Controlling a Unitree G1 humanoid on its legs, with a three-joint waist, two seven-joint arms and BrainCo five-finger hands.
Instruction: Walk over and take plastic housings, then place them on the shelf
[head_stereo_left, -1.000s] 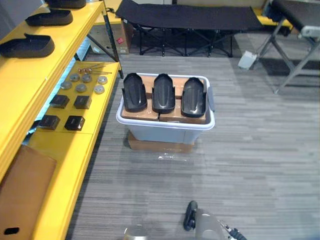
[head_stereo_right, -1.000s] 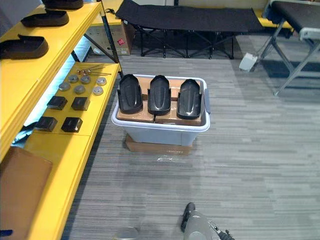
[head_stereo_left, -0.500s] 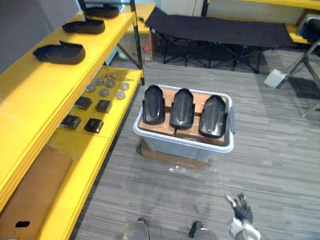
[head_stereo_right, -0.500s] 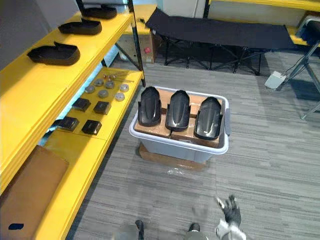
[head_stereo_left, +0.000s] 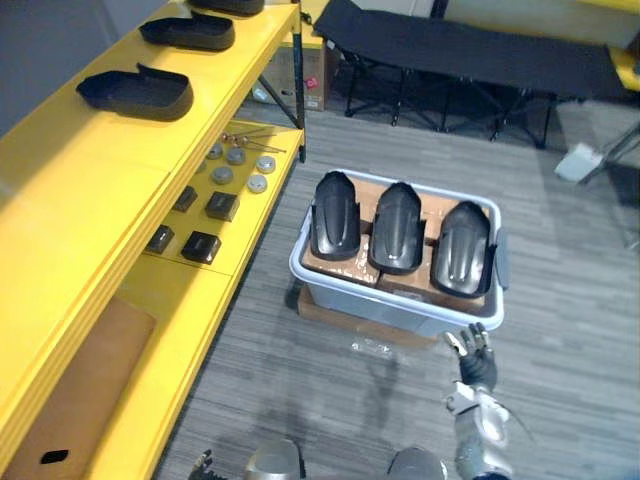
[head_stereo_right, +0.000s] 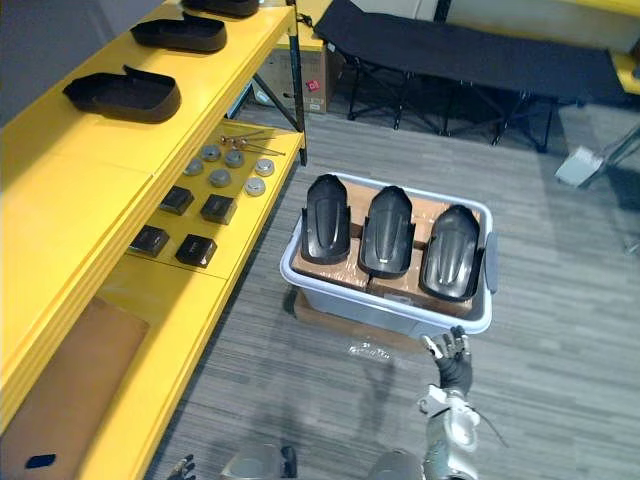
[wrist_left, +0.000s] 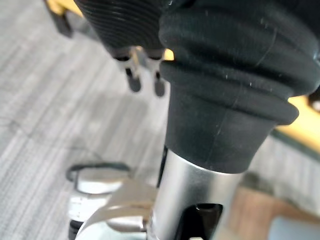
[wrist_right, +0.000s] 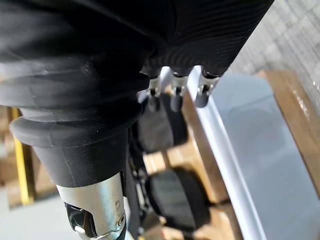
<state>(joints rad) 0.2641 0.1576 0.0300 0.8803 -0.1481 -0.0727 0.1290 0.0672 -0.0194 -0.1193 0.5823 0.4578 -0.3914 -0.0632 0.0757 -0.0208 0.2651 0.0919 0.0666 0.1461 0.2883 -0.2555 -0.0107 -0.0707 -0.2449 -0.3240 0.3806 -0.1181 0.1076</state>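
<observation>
You have 3 black plastic housings (head_stereo_left: 398, 227) standing side by side on cardboard inside the grey bin (head_stereo_left: 380, 303). The yellow shelf (head_stereo_left: 80, 200) is at the bin's 9 o'clock, and more housings (head_stereo_left: 135, 92) lie on its top board. Your right hand (head_stereo_left: 476, 362) is raised at the bin's 5 o'clock, just by the near rim, fingers straight, spread and empty. Your left hand (wrist_left: 125, 30) hangs over the floor, fingers loose, holding nothing.

Open carpet (head_stereo_left: 300, 390) lies before and right of the grey bin (head_stereo_left: 390, 308), where my right hand (head_stereo_left: 474, 362) hovers. Above the housings (head_stereo_left: 399, 228) I've clear access. The yellow shelf (head_stereo_left: 80, 200) crowds the left.
</observation>
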